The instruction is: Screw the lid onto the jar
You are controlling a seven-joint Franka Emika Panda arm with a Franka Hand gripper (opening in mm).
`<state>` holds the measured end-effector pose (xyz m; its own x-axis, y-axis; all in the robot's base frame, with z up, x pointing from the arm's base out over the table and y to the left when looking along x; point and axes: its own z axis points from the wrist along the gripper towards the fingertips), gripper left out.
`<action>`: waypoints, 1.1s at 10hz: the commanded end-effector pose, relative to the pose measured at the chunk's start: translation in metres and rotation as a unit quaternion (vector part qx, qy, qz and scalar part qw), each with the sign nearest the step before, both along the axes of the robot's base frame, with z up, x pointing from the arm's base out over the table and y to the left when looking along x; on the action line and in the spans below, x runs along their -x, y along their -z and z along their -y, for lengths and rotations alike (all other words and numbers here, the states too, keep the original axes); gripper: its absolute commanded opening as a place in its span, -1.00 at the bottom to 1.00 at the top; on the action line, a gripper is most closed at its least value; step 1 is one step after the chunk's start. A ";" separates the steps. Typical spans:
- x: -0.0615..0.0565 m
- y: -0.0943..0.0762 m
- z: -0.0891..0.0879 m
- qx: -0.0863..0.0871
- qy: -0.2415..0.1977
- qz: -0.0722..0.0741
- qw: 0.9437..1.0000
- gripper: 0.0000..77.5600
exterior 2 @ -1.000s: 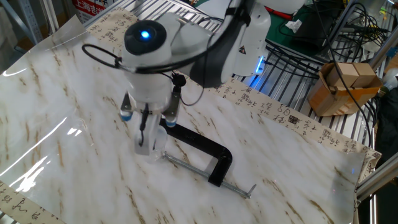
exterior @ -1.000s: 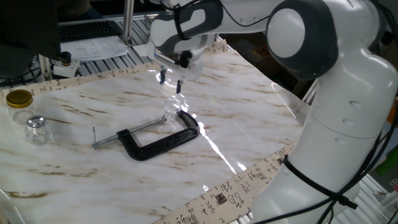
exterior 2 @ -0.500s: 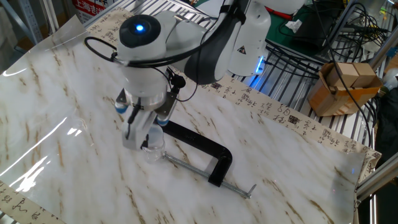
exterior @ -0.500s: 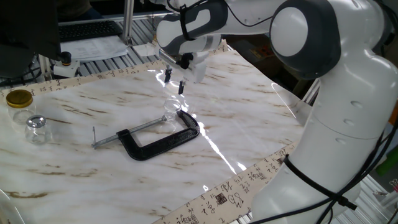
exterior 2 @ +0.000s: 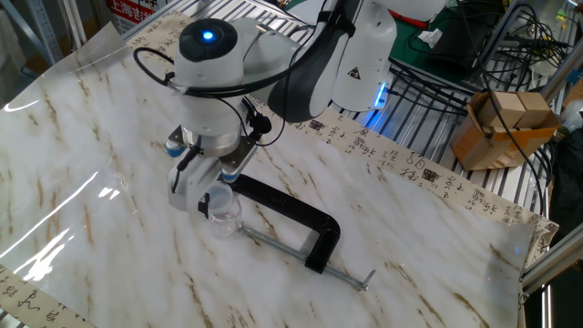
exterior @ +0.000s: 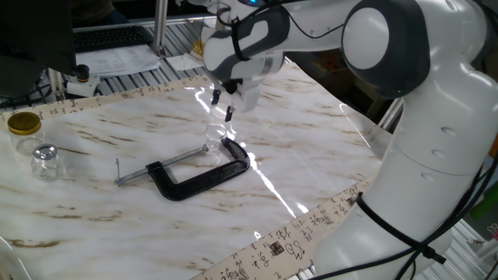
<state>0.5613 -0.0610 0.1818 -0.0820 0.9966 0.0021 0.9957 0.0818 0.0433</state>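
The tiny clear glass jar stands upright on the marble table, touching the screw end of the black C-clamp; it also shows in the other fixed view. The lid is clear, and I cannot tell it apart from the jar's top in either view, nor whether it is on the jar or in my gripper. My gripper hangs just above and behind the jar, tilted, with its fingers apart. In the other fixed view the gripper is close beside the jar's upper left.
The black C-clamp lies in front of the jar. A gold-lidded jar and a bulbous clear jar stand at the far left edge. A cardboard box sits off the table on a rack.
The gripper has turned about its axis and moved slightly sideways. The jar and the clamp have not moved.
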 end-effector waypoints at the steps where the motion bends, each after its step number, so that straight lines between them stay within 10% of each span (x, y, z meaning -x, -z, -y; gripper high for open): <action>1: 0.006 0.009 0.000 -0.002 0.012 0.012 1.000 -0.97; 11: 0.014 0.028 -0.007 0.004 0.006 0.009 1.000 -0.97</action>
